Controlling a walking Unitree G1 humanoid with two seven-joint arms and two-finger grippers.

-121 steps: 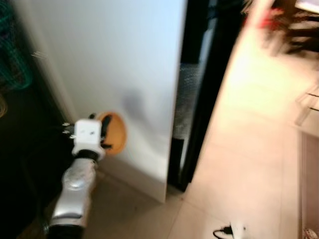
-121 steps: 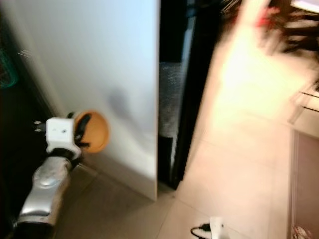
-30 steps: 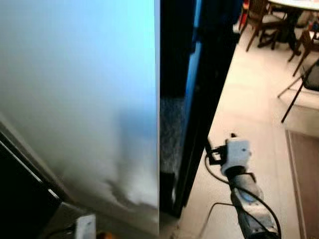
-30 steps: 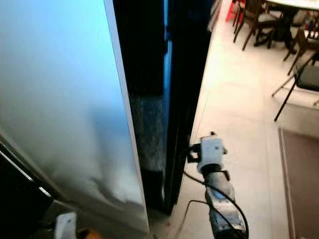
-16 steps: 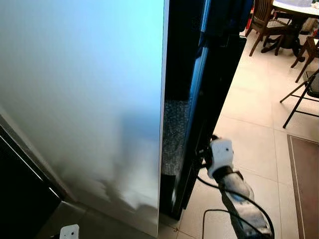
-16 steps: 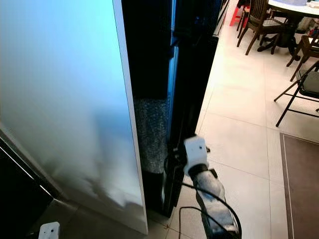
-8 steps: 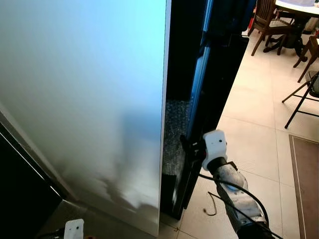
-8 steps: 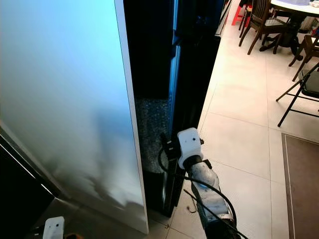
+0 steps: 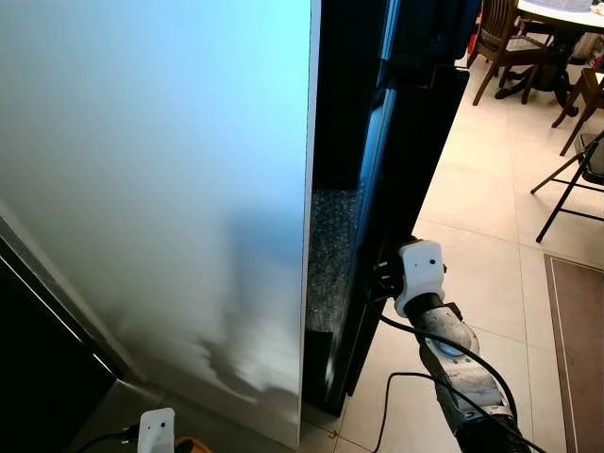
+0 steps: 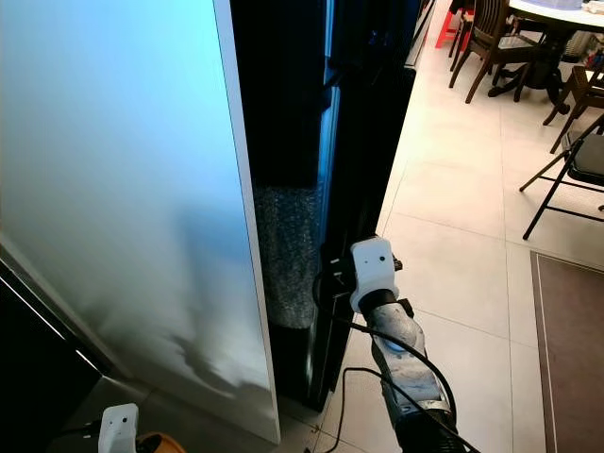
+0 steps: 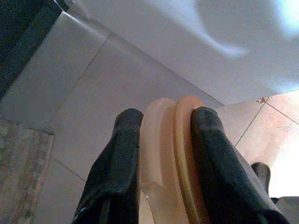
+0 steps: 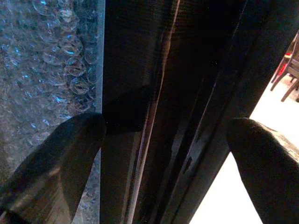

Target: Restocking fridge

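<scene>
A tall white fridge panel (image 9: 160, 189) stands on the left, with a black door (image 9: 406, 170) beside it and a narrow dark gap between them. Bubble wrap (image 9: 330, 245) lines the gap low down. My right gripper (image 9: 381, 279) is at the black door's front edge. In the right wrist view it (image 12: 166, 126) is open, with one finger on each side of that edge (image 12: 154, 93). My left gripper (image 11: 166, 116) hangs low by the floor, shut on an orange round dish (image 11: 180, 154), which is seen edge-on. That dish (image 10: 156, 442) peeks up beside the left wrist.
Pale tiled floor (image 9: 472, 208) stretches to the right. Wooden chairs and a table (image 9: 528, 47) stand at the far right, with a folding chair (image 9: 571, 179) nearer. A brown mat (image 9: 576, 349) lies at the right edge. A black cable (image 9: 406, 396) hangs from my right arm. A dark cabinet (image 9: 38, 368) is at the lower left.
My right gripper has risen and moved over to the black door's edge. The left wrist has come down to the bottom of the view.
</scene>
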